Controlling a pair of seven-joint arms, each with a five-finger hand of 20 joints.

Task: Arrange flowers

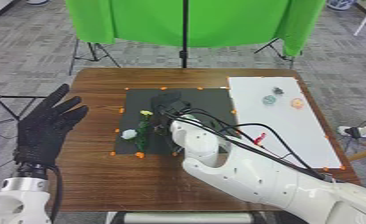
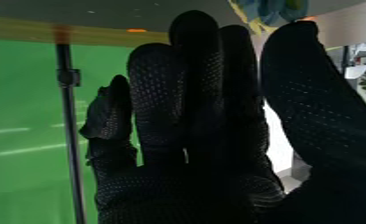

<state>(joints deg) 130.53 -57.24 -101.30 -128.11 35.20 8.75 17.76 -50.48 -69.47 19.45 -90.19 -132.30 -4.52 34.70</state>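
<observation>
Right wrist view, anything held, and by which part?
Can't tell: blue and yellow petals are close to the right hand, but whether it grips them isn't clear.

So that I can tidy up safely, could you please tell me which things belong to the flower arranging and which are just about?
Job:
- white flower
- yellow flower
- blue petals
- probably the teal piece and orange piece

Just about:
- green cloth
- black stand

Unsure: red item

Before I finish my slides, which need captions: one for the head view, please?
Right hand over the black mat, white flower lying to its left.
</observation>
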